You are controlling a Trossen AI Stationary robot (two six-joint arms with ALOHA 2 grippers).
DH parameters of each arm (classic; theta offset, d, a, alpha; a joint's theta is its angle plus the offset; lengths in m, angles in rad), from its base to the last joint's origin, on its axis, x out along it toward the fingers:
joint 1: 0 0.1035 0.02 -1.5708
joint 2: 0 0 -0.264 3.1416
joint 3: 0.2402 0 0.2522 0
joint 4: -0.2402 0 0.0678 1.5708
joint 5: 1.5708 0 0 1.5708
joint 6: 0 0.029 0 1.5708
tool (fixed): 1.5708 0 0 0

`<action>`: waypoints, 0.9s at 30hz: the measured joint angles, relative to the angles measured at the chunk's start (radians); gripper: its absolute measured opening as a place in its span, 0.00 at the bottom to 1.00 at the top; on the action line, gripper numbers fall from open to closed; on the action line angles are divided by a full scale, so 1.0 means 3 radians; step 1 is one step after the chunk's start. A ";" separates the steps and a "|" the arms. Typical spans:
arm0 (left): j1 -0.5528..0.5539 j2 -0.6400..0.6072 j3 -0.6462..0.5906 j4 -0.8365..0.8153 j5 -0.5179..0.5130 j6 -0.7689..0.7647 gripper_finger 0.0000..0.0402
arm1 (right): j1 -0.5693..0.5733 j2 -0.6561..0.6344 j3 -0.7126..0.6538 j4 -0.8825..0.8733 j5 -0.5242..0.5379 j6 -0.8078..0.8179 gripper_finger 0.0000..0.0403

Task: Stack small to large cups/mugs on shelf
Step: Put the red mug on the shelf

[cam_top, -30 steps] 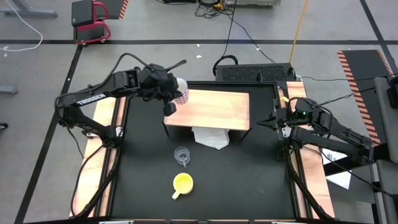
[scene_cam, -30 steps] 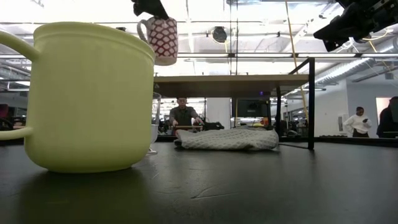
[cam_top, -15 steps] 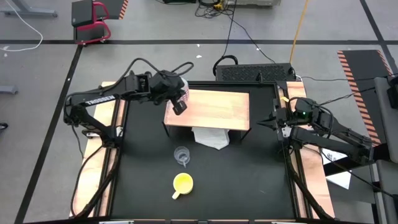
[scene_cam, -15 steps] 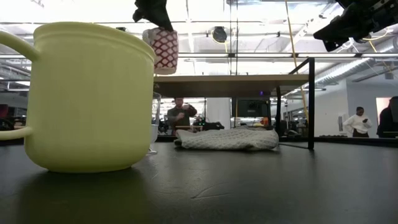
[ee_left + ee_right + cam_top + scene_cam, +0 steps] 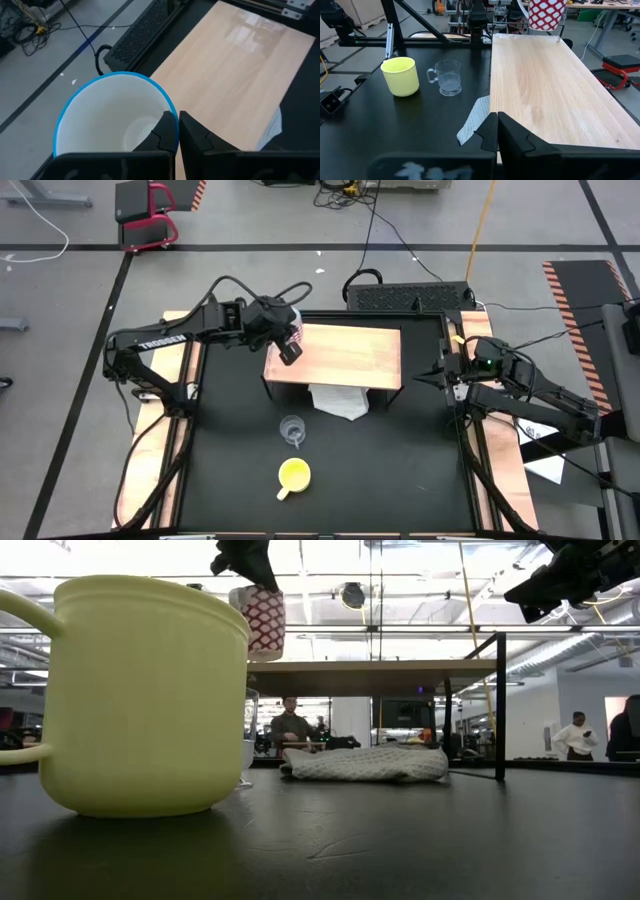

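My left gripper (image 5: 178, 117) is shut on the white mug (image 5: 291, 323), which has a red pattern and a blue rim, over the far left corner of the shelf (image 5: 345, 355). The mug also shows in the low view (image 5: 265, 620) and the right wrist view (image 5: 547, 14). The yellow mug (image 5: 294, 473) stands upright on the black table near its near edge. The clear glass cup (image 5: 292, 428) stands between the yellow mug and the shelf. My right gripper (image 5: 497, 117) waits shut by the table's right edge, level with the shelf's right end, touching nothing. My left gripper pinches the white mug's blue rim (image 5: 167, 107), one finger (image 5: 160, 135) inside the mug and the other (image 5: 197, 137) outside its wall. The fingers come from above, slanting down. The mug hangs upright, mouth up, lifted clear just over the shelf's far left corner (image 5: 262, 664).
A crumpled white cloth (image 5: 338, 400) lies under the shelf's near edge on the table. The shelf's light-wood top (image 5: 545, 90) is bare. Light wooden strips run along the table's left (image 5: 168, 370) and right sides. People sit and stand in the room behind (image 5: 292, 725).
My left gripper has carried the white mug toward the table's right, to the shelf's far left corner, and a little down. The mug has turned about its upright axis, so its handle no longer sticks out in the low view. For the last half second it has stayed nearly still.
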 joint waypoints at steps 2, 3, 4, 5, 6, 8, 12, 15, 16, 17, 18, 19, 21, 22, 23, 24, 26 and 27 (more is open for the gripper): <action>-0.0001 0.0000 0.0000 -0.0001 -0.0032 0.0016 0.01 | -0.0001 -0.0001 0.0000 0.0000 0.0000 0.0000 0.00; -0.0001 0.0000 0.0000 0.0000 -0.0033 0.0025 0.01 | 0.0000 0.0000 -0.0001 0.0000 0.0000 0.0000 0.00; -0.0001 0.0000 0.0000 -0.0001 -0.0034 0.0026 0.01 | 0.0000 0.0000 -0.0001 0.0000 0.0000 0.0000 0.00; -0.0001 0.0000 0.0000 -0.0001 -0.0034 0.0019 0.01 | -0.0001 0.0000 0.0000 0.0000 0.0000 0.0001 0.00; -0.0001 0.0000 0.0000 -0.0001 -0.0034 0.0008 0.01 | -0.0001 0.0000 0.0000 0.0000 0.0000 0.0001 0.00; -0.0003 0.0000 0.0000 -0.0001 -0.0046 -0.0047 0.01 | -0.0001 -0.0001 0.0000 0.0000 0.0000 0.0002 0.00; -0.0002 0.0000 0.0000 -0.0001 -0.0131 -0.0235 0.01 | -0.0001 0.0000 -0.0001 0.0000 0.0000 0.0014 0.00; -0.0001 0.0032 0.0000 -0.0003 -0.0129 -0.0413 0.01 | 0.0000 0.0000 0.0000 0.0000 0.0000 0.0037 0.00; -0.0001 0.0041 0.0000 -0.0010 -0.0103 -0.0462 0.01 | 0.0000 0.0000 -0.0001 0.0000 0.0000 0.0038 0.00; -0.0001 0.0044 0.0000 -0.0020 -0.0047 -0.0502 0.01 | -0.0001 0.0000 0.0000 0.0000 0.0000 0.0038 0.00; -0.0001 0.0047 0.0000 -0.0024 0.0012 -0.0561 0.01 | -0.0001 0.0000 0.0000 0.0000 0.0000 0.0038 0.00; -0.0011 0.0066 0.0000 -0.0014 0.0058 -0.0607 0.01 | 0.0000 0.0000 -0.0001 0.0000 0.0000 0.0038 0.00; -0.0025 0.0089 0.0000 0.0001 0.0111 -0.0635 0.01 | 0.0000 0.0000 0.0000 0.0000 0.0000 0.0038 0.00; -0.0026 0.0099 -0.0001 -0.0012 0.0133 -0.0634 0.01 | 0.0000 0.0000 -0.0001 0.0000 0.0000 0.0038 0.00; -0.0038 0.0110 -0.0002 -0.0028 0.0145 -0.0635 0.01 | 0.0000 0.0000 -0.0001 0.0000 0.0000 0.0038 0.00; -0.0053 0.0122 -0.0003 -0.0027 0.0143 -0.0635 0.01 | -0.0001 -0.0001 0.0000 0.0000 0.0000 0.0038 0.00; -0.0069 0.0131 -0.0001 -0.0009 0.0139 -0.0630 0.01 | 0.0000 0.0000 0.0000 -0.0002 0.0000 0.0038 0.00; -0.0074 0.0135 -0.0001 -0.0024 0.0140 -0.0621 0.01 | 0.0000 -0.0001 0.0000 -0.0002 0.0000 0.0038 0.00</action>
